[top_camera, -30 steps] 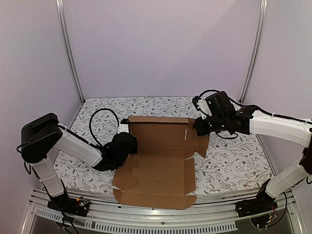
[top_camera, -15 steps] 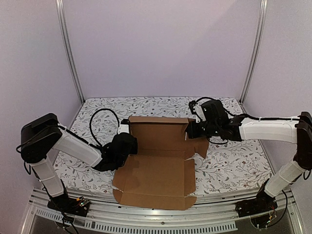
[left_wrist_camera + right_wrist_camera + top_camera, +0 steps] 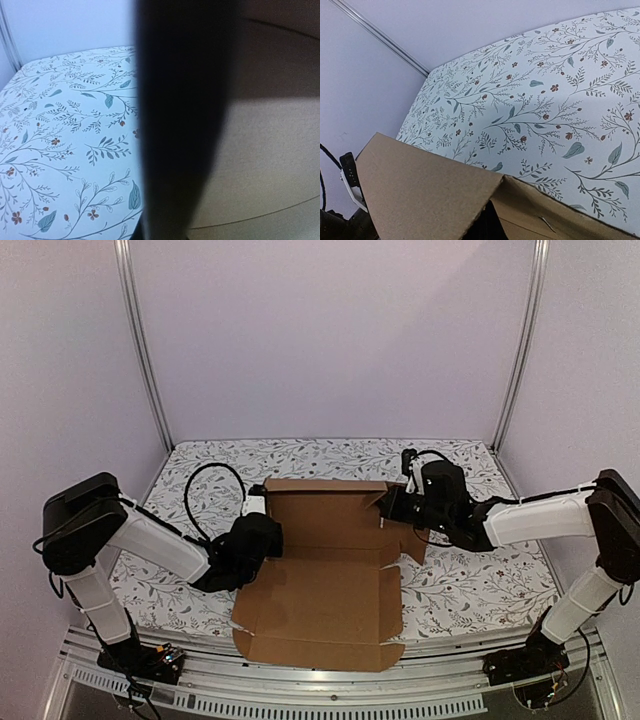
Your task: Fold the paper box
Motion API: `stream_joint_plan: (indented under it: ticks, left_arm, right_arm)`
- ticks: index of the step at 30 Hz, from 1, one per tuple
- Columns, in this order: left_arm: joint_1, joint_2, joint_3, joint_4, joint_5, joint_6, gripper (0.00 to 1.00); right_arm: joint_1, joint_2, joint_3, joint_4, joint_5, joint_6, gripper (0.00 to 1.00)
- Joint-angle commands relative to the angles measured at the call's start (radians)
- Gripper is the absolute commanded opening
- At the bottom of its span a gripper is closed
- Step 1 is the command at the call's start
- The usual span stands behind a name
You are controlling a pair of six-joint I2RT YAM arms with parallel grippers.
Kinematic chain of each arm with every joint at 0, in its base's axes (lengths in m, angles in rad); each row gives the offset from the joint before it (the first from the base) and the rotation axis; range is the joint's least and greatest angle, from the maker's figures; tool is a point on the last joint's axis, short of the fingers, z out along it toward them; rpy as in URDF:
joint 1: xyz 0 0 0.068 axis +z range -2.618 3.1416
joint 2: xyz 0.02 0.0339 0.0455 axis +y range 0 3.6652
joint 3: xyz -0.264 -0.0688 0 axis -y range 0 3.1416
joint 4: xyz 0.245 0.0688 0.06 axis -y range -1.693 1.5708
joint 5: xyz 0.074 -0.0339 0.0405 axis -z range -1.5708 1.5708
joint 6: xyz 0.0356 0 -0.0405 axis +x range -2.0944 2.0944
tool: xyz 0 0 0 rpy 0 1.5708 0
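Paper box [image 3: 320, 580] betw. L fingers [image 3: 180, 125] & R fingers [image 3: 394, 508]

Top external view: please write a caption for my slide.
Paper box partly folded on a floral table, left hand at its left edge, right hand at its right flap.

Table [image 3: 300, 455] lies open beyond the paper box [image 3: 320, 590] (its raised back wall [image 3: 325, 515] blocks the middle).
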Motion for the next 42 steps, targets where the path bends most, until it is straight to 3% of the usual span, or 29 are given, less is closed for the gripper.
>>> stream_joint_plan:
  ticks: [1,9,23,34,42]
  left_arm:
    - [-0.027,0.004,-0.001,-0.072,0.034,-0.002,0.0]
    - [-0.029,0.002,0.002,-0.081,0.032,-0.005,0.0]
    - [0.009,0.002,0.014,-0.072,0.089,-0.066,0.0]
    - [0.089,-0.051,0.019,-0.065,0.232,-0.142,0.0]
    - [0.141,-0.105,0.01,-0.068,0.317,-0.203,0.0]
  right_arm:
    - [-0.007,0.042,-0.013,0.221,-0.004,0.102,0.0]
    - [-0.007,0.122,-0.018,0.374,-0.024,0.195,0.0]
    - [-0.005,0.025,-0.1,0.245,-0.077,0.122,0.0]
    - [0.0,-0.209,-0.179,0.058,-0.184,0.011,0.0]
    - [0.011,-0.522,-0.174,-0.235,-0.24,-0.159,0.0]
